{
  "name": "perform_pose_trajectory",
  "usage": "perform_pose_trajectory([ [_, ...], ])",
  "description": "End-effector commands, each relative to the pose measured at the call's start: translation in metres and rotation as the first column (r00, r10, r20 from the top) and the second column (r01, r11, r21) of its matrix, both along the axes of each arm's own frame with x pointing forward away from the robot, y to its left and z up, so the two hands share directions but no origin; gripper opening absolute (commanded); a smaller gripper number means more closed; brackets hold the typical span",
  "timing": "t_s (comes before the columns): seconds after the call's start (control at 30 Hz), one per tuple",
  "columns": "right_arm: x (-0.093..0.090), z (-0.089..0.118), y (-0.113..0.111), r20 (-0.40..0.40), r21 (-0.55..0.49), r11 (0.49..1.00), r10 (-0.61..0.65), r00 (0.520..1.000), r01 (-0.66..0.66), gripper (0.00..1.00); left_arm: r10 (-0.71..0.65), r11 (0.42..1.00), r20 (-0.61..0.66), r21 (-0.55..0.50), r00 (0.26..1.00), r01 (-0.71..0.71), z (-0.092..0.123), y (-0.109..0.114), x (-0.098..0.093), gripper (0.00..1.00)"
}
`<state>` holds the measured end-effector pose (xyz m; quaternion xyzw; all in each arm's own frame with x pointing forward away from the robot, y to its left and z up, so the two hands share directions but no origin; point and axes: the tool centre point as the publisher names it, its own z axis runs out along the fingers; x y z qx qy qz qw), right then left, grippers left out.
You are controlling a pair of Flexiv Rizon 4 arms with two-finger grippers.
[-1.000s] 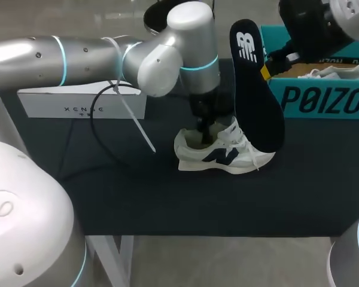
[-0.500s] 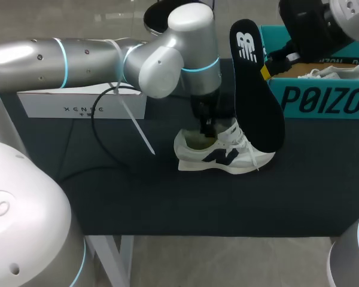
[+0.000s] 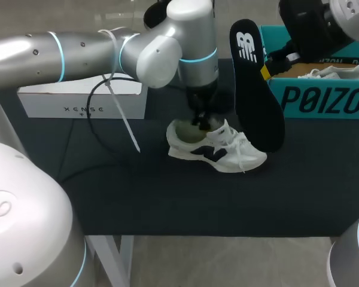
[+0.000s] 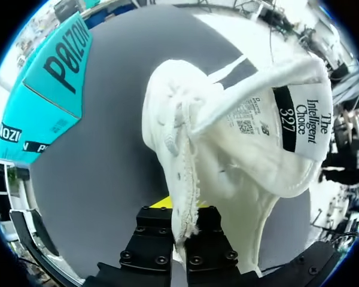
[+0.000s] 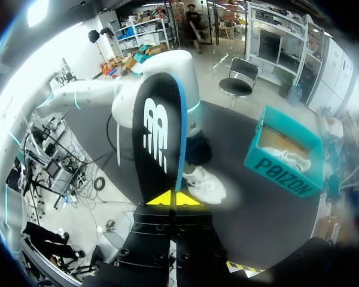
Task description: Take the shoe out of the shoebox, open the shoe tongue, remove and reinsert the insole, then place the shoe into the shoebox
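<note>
The white shoe (image 3: 218,148) lies near the middle of the dark bench (image 3: 167,197). The left jaws are clenched on the rim of its opening, one finger inside and one outside. The right jaws grasp the black insole (image 3: 257,84), holding it upright just beside the shoe, near the teal shoebox (image 3: 323,98).
</note>
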<state>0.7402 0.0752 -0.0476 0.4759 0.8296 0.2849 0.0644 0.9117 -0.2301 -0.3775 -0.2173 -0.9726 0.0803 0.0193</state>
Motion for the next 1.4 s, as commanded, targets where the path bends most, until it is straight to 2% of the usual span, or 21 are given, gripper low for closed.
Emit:
perform_pose_trajectory([
  [0.03, 0.003, 0.000, 0.002, -0.005, -0.003, 1.000, 0.001, 1.000, -0.001, 0.00, -0.081, 0.997, 0.018, 0.013, 0.997, 0.081, 0.017, 0.004, 0.012, 0.00],
  [0.2, 0.003, 0.000, 0.002, -0.005, -0.003, 1.000, 0.001, 1.000, -0.001, 0.00, -0.235, 0.972, 0.064, 0.021, 0.970, 0.234, 0.033, 0.010, 0.022, 0.00],
  [0.33, 0.003, 0.000, 0.002, -0.005, -0.003, 1.000, 0.001, 1.000, -0.001, 0.00, -0.388, 0.921, 0.073, 0.020, 0.919, 0.388, 0.040, 0.012, 0.025, 0.00],
  [0.57, 0.003, 0.000, 0.002, -0.005, -0.003, 1.000, 0.001, 1.000, -0.001, 0.00, -0.659, 0.750, 0.065, -0.005, 0.749, 0.661, 0.051, 0.011, 0.019, 0.00],
  [0.63, 0.003, 0.000, 0.002, -0.005, -0.003, 1.000, 0.001, 1.000, -0.001, 0.00, -0.734, 0.677, 0.074, -0.009, 0.675, 0.736, 0.054, 0.009, 0.015, 0.00],
  [0.8, 0.003, 0.000, 0.002, -0.005, -0.003, 1.000, 0.001, 1.000, -0.001, 0.00, -0.813, 0.576, 0.090, -0.008, 0.575, 0.817, 0.053, -0.001, 0.001, 0.00],
  [0.9, 0.003, 0.000, 0.002, -0.005, -0.003, 1.000, 0.001, 1.000, -0.001, 0.00, -0.818, 0.571, 0.093, 0.009, 0.568, 0.821, 0.049, -0.009, -0.005, 0.00],
  [1.37, 0.003, 0.000, 0.002, -0.005, -0.003, 1.000, 0.001, 1.000, -0.001, 0.00, -0.818, 0.571, 0.093, 0.009, 0.568, 0.821, 0.049, -0.009, -0.005, 0.00],
  [1.4, 0.003, 0.000, 0.002, -0.005, -0.003, 1.000, 0.001, 1.000, -0.001, 0.00, -0.828, 0.557, 0.086, 0.012, 0.554, 0.830, 0.047, -0.011, -0.009, 0.00],
])
